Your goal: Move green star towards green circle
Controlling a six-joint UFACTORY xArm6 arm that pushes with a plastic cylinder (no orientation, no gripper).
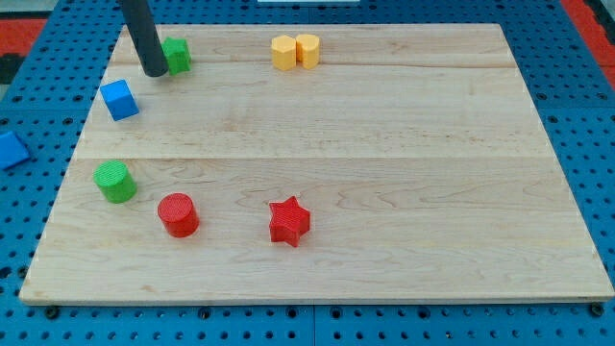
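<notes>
My tip (154,72) is down on the pale wooden board (384,173) at the far left corner, touching or just beside the left side of the green star-shaped plastic block (177,55); the rod partly hides that block, so contact is not certain. No pincer on this arm, only the dark rod, so nothing to open or close. The green round cylinder block (115,182) sits near the left edge, well nearer the view's bottom than the star, well apart from it. A blue cube block (119,99) lies between them, just left of my tip. Right of the green cylinder: a red cylinder block (179,214), then a red star block (289,221). Two yellow blocks (294,51) touch each other at the far edge, centre-left; shapes unclear. Another blue block (10,150) lies off the board at left.
</notes>
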